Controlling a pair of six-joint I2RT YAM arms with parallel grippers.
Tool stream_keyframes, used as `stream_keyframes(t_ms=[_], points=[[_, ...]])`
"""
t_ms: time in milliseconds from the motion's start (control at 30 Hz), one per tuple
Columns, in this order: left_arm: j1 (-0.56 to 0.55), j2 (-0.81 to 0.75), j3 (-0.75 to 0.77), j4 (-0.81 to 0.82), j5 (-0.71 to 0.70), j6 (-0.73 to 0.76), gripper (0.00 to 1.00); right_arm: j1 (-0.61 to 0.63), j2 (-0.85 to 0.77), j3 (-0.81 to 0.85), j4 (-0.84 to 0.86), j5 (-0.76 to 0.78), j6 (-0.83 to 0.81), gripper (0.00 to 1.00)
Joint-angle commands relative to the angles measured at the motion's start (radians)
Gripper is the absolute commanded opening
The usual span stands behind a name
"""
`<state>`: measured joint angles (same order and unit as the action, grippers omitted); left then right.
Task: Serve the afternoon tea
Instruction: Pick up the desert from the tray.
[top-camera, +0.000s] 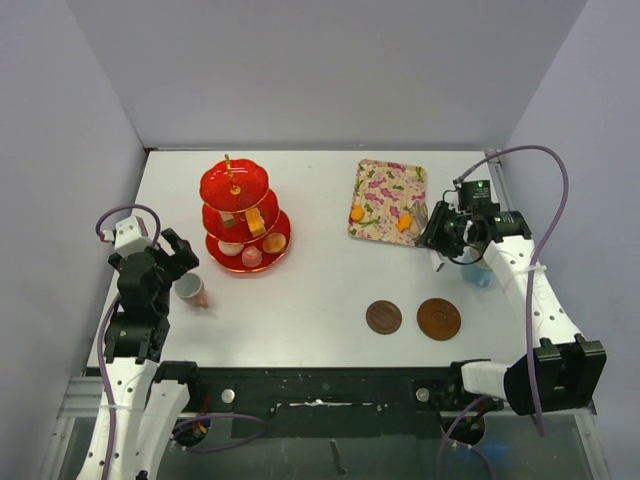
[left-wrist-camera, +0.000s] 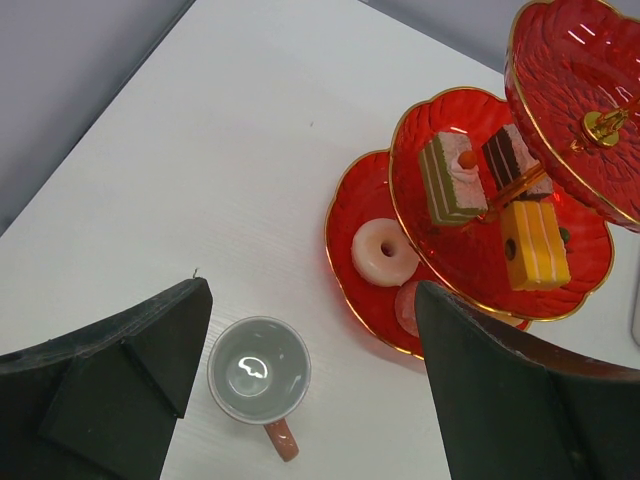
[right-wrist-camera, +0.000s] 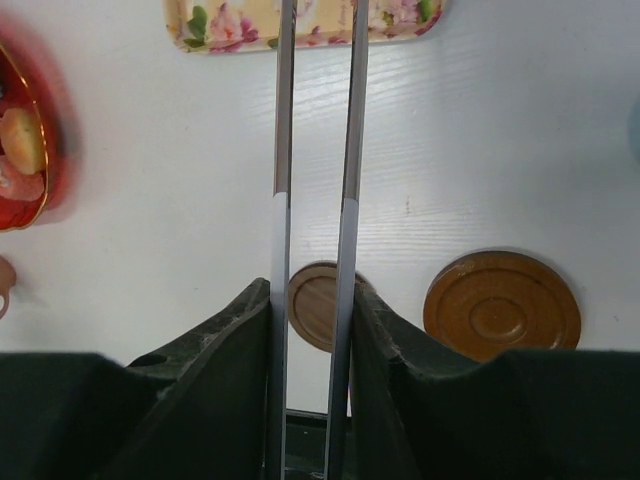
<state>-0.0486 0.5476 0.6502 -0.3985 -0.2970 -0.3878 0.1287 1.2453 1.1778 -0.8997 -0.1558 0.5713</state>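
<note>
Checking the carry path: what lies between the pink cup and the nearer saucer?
Nothing: in the top view, only bare table separates the cup from that saucer.

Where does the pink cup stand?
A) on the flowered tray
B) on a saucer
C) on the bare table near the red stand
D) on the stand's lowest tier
C: the cup sits on the bare table, just left of the stand and apart from it.
</note>
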Motion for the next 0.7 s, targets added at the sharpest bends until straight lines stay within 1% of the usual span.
stream_keyframes(t_ms=[0,400,667], points=[[0.0,-0.003,0.011,0.054,0.019,0.004,0.82,-0.028,0.024,0.013,0.022,-0.021,-0.075,0.31],[0.0,-0.006,0.011,0.056,0.023,0.004,0.82,-0.03,0.13,0.047,0.02,-0.02,-0.125,0.34],[0.0,-0.01,0.011,0.058,0.025,0.004,0.81,-0.031,0.187,0.083,0.012,0.019,-0.137,0.34]])
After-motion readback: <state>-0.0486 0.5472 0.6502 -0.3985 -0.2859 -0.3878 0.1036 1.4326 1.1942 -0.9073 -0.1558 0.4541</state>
